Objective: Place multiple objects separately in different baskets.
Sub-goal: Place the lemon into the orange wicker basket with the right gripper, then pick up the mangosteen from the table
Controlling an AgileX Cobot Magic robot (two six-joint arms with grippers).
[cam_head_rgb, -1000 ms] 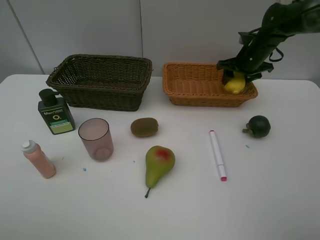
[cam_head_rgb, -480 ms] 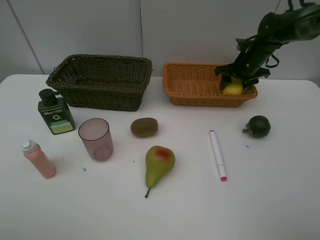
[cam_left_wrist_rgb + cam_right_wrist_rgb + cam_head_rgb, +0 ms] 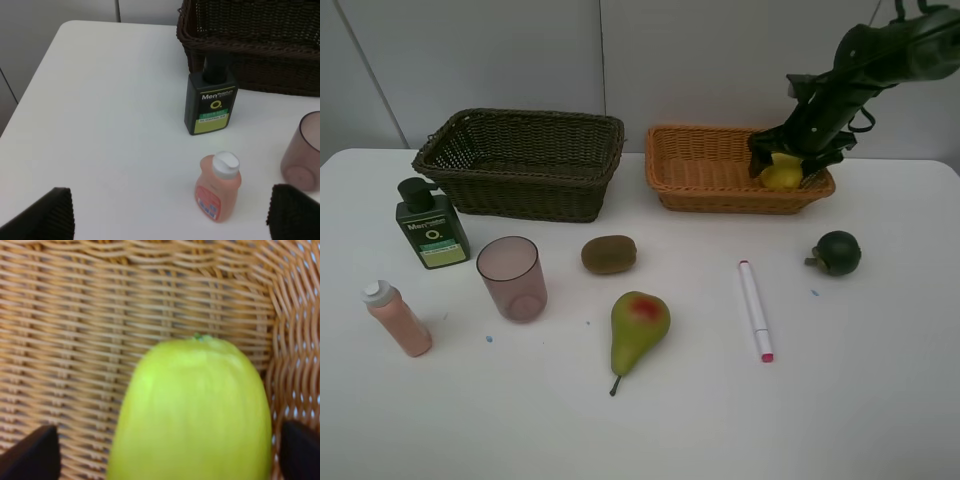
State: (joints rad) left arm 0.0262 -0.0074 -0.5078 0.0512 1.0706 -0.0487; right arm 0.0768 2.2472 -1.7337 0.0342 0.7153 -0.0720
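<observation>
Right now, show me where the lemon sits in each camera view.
Exterior high: lemon in the right end of the orange basket, at the back.
Left wrist: not in it.
Right wrist: lemon fills the middle, against orange weave.
Shared landmark: the orange basket, in both views showing the lemon.

The dark brown basket (image 3: 520,196) and orange-tan basket (image 3: 740,201) are rough woven wicker; the lemon (image 3: 192,410) looks smooth and waxy, the pinkish cup (image 3: 512,278) translucent plastic.

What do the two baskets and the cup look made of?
Dark basket: woven wicker, matte brown, with the strands visible. Orange basket: similar weave, slightly glossy, possibly plastic rattan. Cup: probably plastic, translucent pinkish, since its base shows through the wall.
</observation>
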